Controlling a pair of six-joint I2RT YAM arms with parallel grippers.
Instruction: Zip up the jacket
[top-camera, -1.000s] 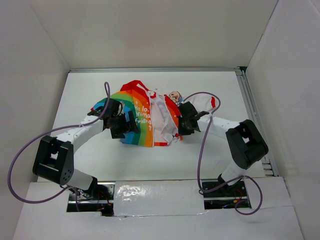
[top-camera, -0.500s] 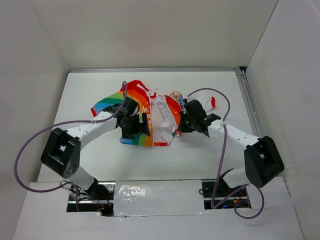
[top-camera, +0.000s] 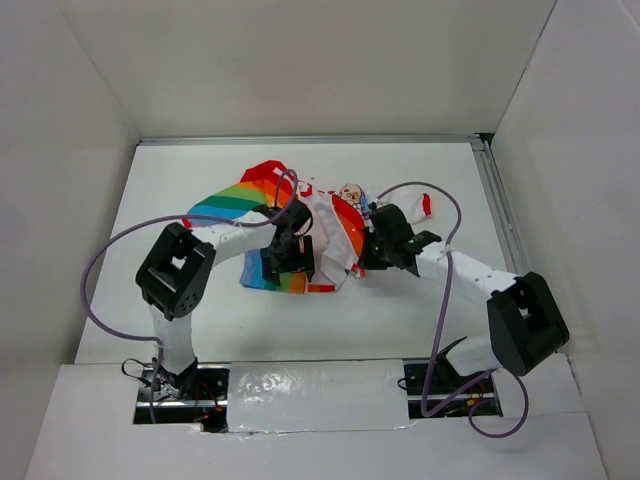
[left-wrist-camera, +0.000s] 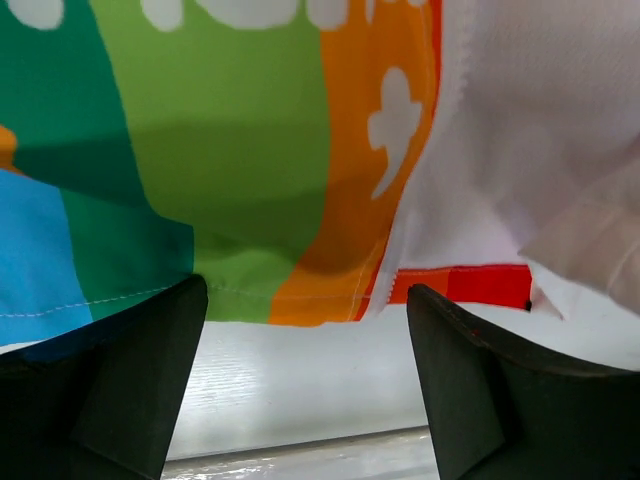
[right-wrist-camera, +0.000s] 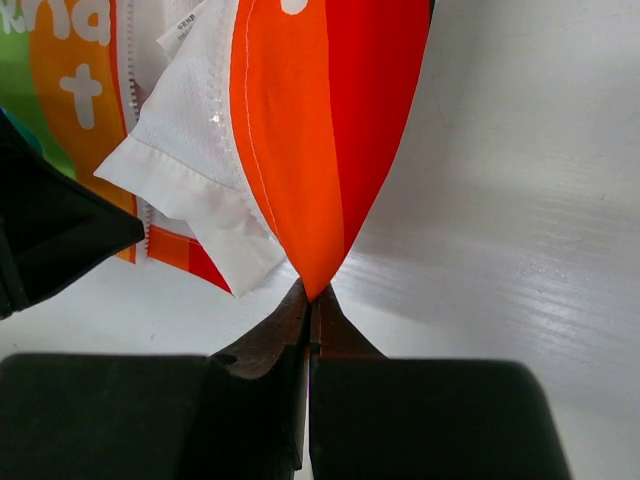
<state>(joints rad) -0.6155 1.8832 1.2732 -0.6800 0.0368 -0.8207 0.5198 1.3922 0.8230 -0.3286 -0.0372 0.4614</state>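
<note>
Two claws at the jacket (top-camera: 325, 215)
Left claw (left-wrist-camera: 305, 300), spread wide, has the jacket edge at 12 o'clock; right claw (right-wrist-camera: 310, 300) pinches it tight.

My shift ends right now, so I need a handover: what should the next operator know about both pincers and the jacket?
Left pincer: open at the lower hem of the jacket, by the rainbow panel, gripping nothing.
Right pincer: shut on a fold of the orange-red edge.
Jacket: bunched mid-table, front open, zipper teeth unjoined.
Done: one side pinched.
Left: grip the other side, line up the zipper, pull it closed.
</note>
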